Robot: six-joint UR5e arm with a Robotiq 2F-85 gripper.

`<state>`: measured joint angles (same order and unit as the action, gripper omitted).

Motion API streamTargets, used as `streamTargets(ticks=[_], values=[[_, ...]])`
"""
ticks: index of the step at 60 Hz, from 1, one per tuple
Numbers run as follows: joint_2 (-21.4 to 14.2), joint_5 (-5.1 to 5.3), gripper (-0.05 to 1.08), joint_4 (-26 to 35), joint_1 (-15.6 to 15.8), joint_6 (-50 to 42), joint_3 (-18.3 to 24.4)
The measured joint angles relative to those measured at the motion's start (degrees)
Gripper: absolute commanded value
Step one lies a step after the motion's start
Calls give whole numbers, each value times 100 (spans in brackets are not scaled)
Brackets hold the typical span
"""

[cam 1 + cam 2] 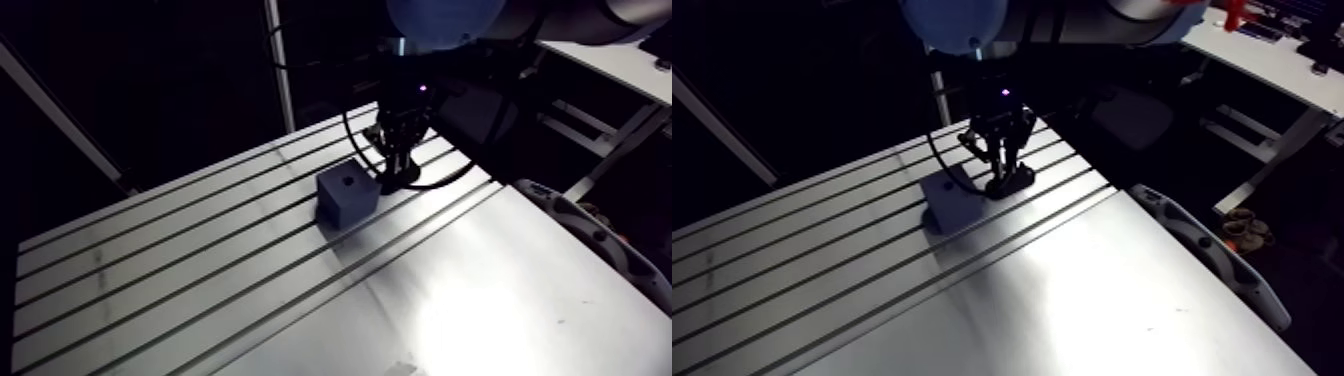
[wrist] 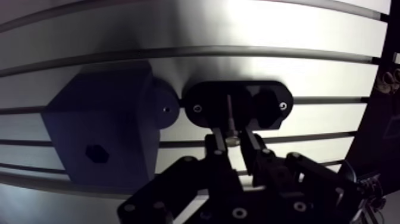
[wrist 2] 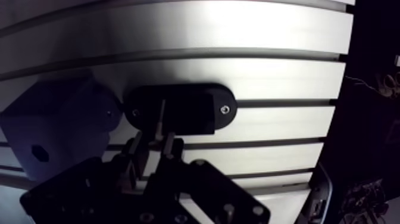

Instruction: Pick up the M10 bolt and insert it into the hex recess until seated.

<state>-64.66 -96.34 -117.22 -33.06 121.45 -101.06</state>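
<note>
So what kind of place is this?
Probably a robotics lab test bench: a slotted aluminium table, a dark blue block with a hex recess, and a black oval fixture holding a slim metal bolt.

This looks like a robotics lab: a bare, silvery aluminium table [image 1: 520, 290] cut with long parallel slots, and a robot arm with a light-blue joint cap [image 1: 445, 18] hanging over it. On the table sit a dark blue cube-shaped block [image 1: 347, 195] with a hexagonal pocket and a black oval fixture plate [image 2: 205, 95].

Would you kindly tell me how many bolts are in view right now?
1. The bolt stands in the black holder beside the blue block, right at the end effector's tip. Others may be hidden beneath it.
</note>
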Motion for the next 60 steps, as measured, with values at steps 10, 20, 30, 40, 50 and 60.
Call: streamTargets(ticks=[10,20,30,40,50,60], values=[[-24,15,77,8,0,17,29],[-79,38,77,21,0,25,65],[-187,55,78,53,0,31,106],[-317,64,81,135,15,38,160],[-467,65,86,284,87,47,245],[-649,64,89,546,177,146,368]])
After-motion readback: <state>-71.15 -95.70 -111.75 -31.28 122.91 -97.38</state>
